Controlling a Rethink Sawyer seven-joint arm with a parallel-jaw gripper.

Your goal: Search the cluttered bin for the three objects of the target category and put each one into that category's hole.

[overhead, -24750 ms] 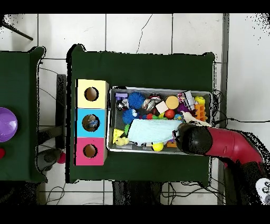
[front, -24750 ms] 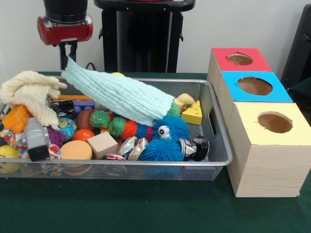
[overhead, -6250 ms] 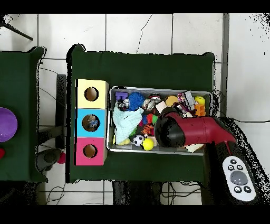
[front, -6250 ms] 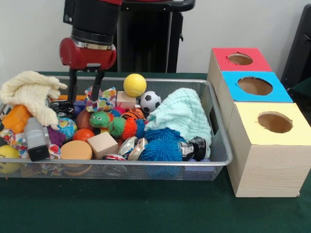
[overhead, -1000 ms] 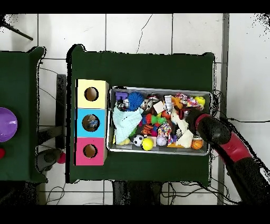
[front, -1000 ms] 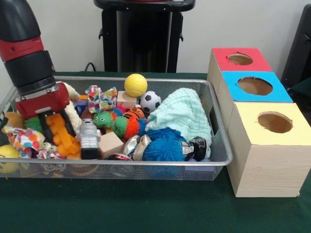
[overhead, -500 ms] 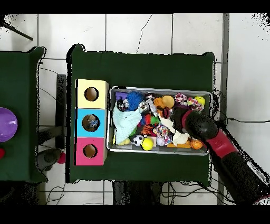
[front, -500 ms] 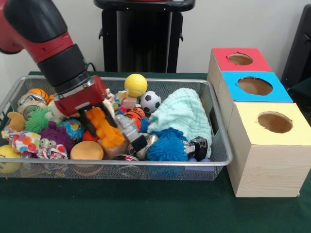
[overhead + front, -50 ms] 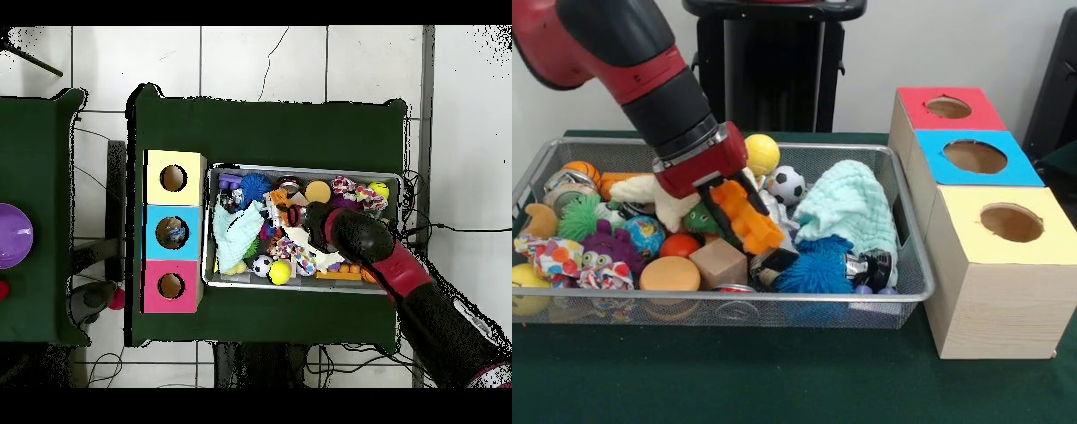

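The gripper [image 9: 743,215] is clamped on a knobbly orange plastic toy [image 9: 747,219], holding it tilted above the middle of the wire-mesh bin [image 9: 911,265]. The red and black arm [image 9: 644,66] slants down to it from the upper left in the front view.

Measured from that orange toy: a plain wooden cube [image 9: 718,262] sits just below it, and a flat round orange sponge disc [image 9: 669,274] lies further left against the bin's front wall. A spiky blue rubber ball [image 9: 817,268] lies at its lower right, and a ribbed, pale mint cloth [image 9: 852,208] is heaped beyond that. Behind it rest a smooth yellow ball [image 9: 763,154] and a small soccer ball [image 9: 789,185]. To its left are a fuzzy cream cloth [image 9: 658,196], a green spiky ball [image 9: 583,215] and a purple furry toy [image 9: 600,245].

Well to the right, outside the bin, stand three wooden boxes with round holes, topped red [image 9: 947,108], blue [image 9: 974,157] and yellow [image 9: 1009,224].
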